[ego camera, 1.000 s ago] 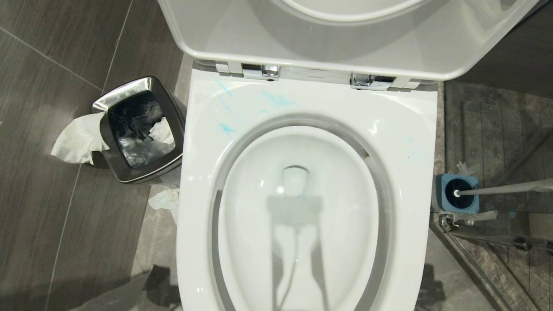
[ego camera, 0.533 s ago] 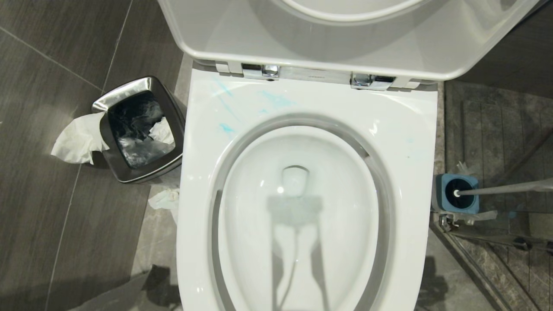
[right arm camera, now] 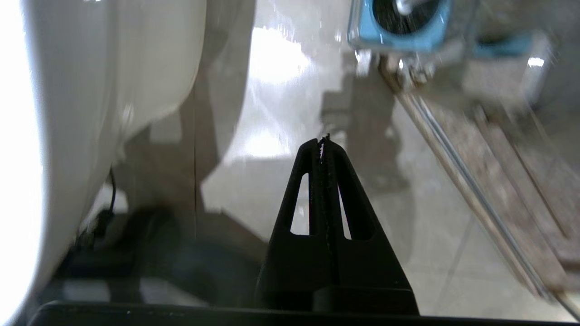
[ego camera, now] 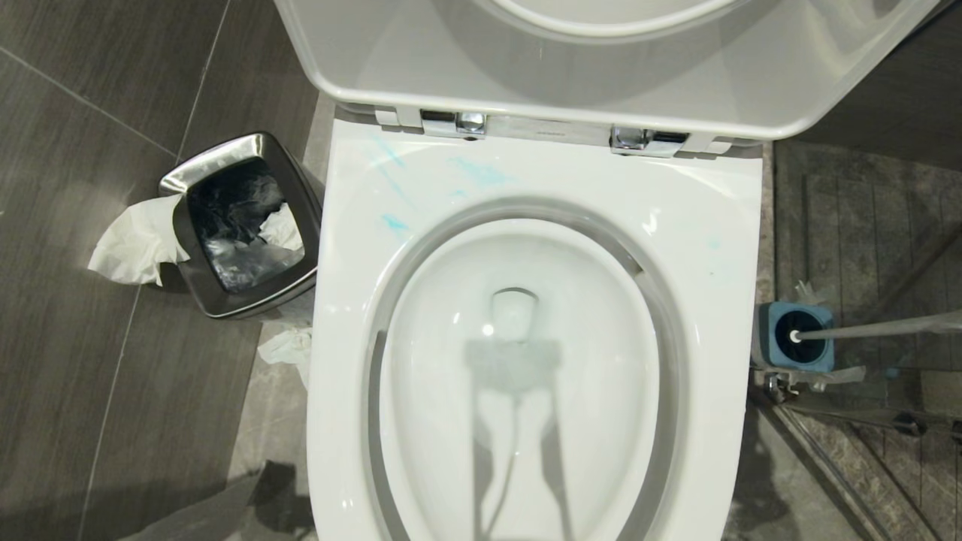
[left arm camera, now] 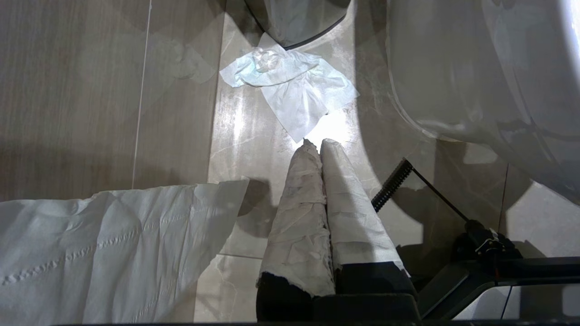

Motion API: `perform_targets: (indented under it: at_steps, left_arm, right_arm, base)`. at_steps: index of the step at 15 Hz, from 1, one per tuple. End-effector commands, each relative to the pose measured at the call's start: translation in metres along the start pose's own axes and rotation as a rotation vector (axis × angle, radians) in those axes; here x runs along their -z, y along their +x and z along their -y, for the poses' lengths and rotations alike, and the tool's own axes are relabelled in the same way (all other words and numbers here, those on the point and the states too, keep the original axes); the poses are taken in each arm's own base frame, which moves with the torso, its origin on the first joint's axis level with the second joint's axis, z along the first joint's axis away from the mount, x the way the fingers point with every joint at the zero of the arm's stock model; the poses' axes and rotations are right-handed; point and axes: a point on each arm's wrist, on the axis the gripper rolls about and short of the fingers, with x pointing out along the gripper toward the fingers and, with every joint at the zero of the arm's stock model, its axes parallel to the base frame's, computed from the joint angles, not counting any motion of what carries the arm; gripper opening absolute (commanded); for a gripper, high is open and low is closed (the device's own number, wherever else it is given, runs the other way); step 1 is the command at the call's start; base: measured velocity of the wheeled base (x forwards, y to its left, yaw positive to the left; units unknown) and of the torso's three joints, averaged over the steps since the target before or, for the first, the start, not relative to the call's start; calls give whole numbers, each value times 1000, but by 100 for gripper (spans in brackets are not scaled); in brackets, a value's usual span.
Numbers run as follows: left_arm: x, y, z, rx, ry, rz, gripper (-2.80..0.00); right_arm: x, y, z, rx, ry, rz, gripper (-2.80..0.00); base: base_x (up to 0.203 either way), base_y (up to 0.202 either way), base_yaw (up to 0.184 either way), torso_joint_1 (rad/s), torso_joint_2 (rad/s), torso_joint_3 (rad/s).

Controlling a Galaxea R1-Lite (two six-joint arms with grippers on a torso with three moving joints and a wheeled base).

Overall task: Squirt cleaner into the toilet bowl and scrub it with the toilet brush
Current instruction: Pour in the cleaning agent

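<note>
- One toilet bowl [ego camera: 526, 391] fills the middle, lid up, with cleaner [ego camera: 481, 174] streaked pale blue on its back rim.
- The toilet brush [ego camera: 864, 328] stands in its blue holder [ego camera: 795, 338] on the bowl's right side; its handle runs away from the bowl.
- The right gripper [right arm camera: 322, 144], closed and empty, is nearer, low beside the bowl, with the holder ahead.
- The left gripper [left arm camera: 319, 147] is closed on the bowl's far side.

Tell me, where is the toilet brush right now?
The toilet brush stands in its blue holder on the floor at the toilet bowl's right side, in the head view.
</note>
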Motion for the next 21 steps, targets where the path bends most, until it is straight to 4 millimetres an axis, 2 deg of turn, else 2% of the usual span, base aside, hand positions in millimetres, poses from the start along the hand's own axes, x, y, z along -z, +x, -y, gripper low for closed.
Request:
perform_targets:
  at_steps: [1,4,7,10,14,16,21]
  left_arm:
    - [0,0,0,0,0,-3,-280]
    - [0,0,0,0,0,-3,-280]
    - [0,0,0,0,0,-3,-280]
    - [0,0,0,0,0,-3,-280]
    - [0,0,0,0,0,-3,-280]
    - [0,0,0,0,0,-3,-280]
    - [0,0,0,0,0,-3,-280]
  right_arm:
    - [-19,73,-2,-2,7,24,-280]
    - [-21,111,-2,-13,-1,124,-280]
    - [-26,139,-2,-25,-22,266,-280]
    - [-16,158,-1,-26,-32,304,-280]
    - [9,190,2,-5,-50,281,-280]
    - [14,194,6,28,-66,277,-280]
    - [9,197,6,81,-54,302,-280]
  base:
    - [0,0,0,0,0,0]
    - [0,0,0,0,0,0]
    - [0,0,0,0,0,0]
    - [0,0,0,0,0,0]
    - [0,0,0,0,0,0]
    - [0,0,0,0,0,0]
    - [0,0,0,0,0,0]
